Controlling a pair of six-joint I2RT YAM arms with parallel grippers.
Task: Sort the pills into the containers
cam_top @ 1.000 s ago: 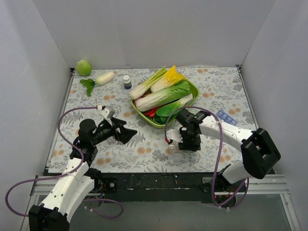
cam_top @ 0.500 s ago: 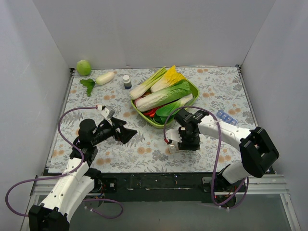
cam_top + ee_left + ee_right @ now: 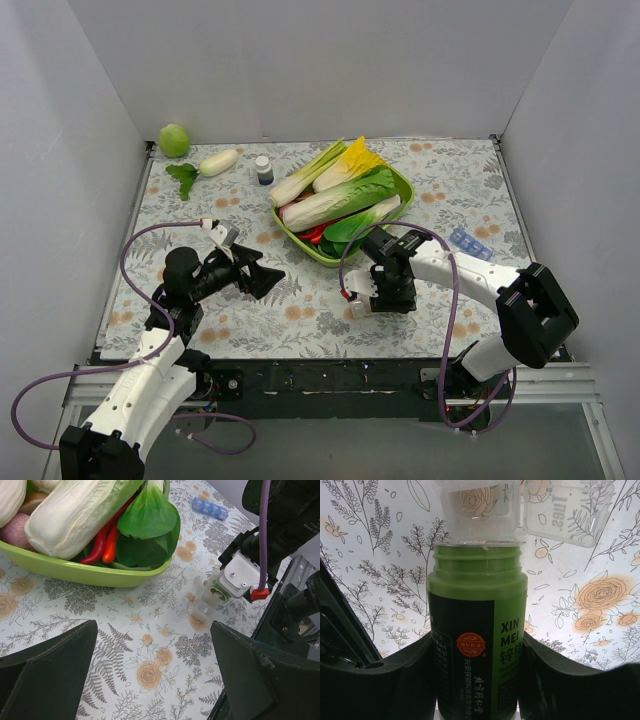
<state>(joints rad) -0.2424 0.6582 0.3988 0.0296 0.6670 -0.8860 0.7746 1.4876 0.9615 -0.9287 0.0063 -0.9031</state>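
My right gripper [image 3: 476, 642] is shut on a green bottle [image 3: 475, 580] with a black label and no cap. The bottle's open mouth points at the containers [image 3: 480, 510], a clear strip lying on the flowered cloth. One clear compartment [image 3: 567, 512] with lettering lies just beside the mouth. From above, the right gripper [image 3: 385, 290] hangs over the clear containers [image 3: 360, 305] in front of the bowl. My left gripper [image 3: 262, 275] stands open and empty, high over the cloth to the left; its camera shows the clear containers [image 3: 202, 605] ahead. No pills show.
A green bowl [image 3: 300, 240] of vegetables stands behind the containers. A blue compartment strip [image 3: 470, 243] lies to the right. At the back left are a small capped bottle [image 3: 264, 169], a white radish [image 3: 218, 161] and a green ball [image 3: 174, 139].
The right arm has hardly moved, with the bottle in its grip. The left arm has not moved.
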